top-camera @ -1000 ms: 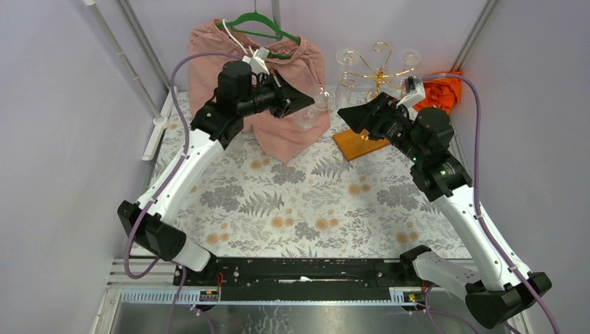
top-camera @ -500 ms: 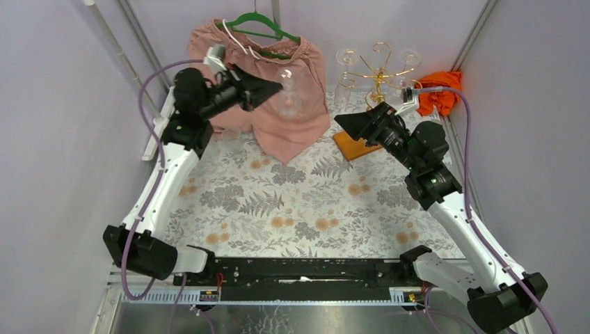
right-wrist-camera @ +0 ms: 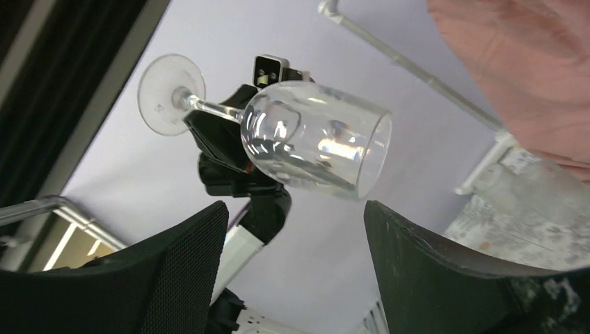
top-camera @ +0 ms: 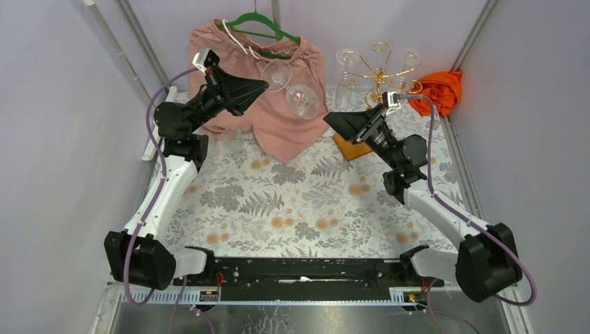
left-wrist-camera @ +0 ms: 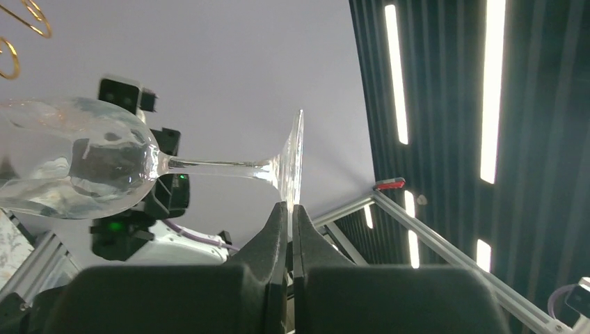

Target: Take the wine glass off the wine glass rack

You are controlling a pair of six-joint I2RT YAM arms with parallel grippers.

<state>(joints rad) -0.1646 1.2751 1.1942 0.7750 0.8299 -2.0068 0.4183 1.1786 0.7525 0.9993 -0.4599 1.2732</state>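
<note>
Clamping the clear stemmed wine glass (left-wrist-camera: 104, 163) by its foot rim in the left gripper (left-wrist-camera: 289, 209), aloft before the pink hanging garment (top-camera: 285, 136), stem lying near level, bowl pointing right toward the thin gold wire wine glass rack (top-camera: 379, 66). Spreading the right gripper (right-wrist-camera: 296, 212) wide near the bowl, grasping nothing. Sitting farther left than a second ago, drawn back from the rack.

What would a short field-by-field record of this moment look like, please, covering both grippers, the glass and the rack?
Left gripper: shut on the foot of the wine glass
Wine glass: held in the air, left of the rack
Right gripper: open, holding nothing, facing the glass
Wine glass rack: far side of the table, right of centre; other glasses hang on it
Task state: glass off the rack, not yet set down
</note>
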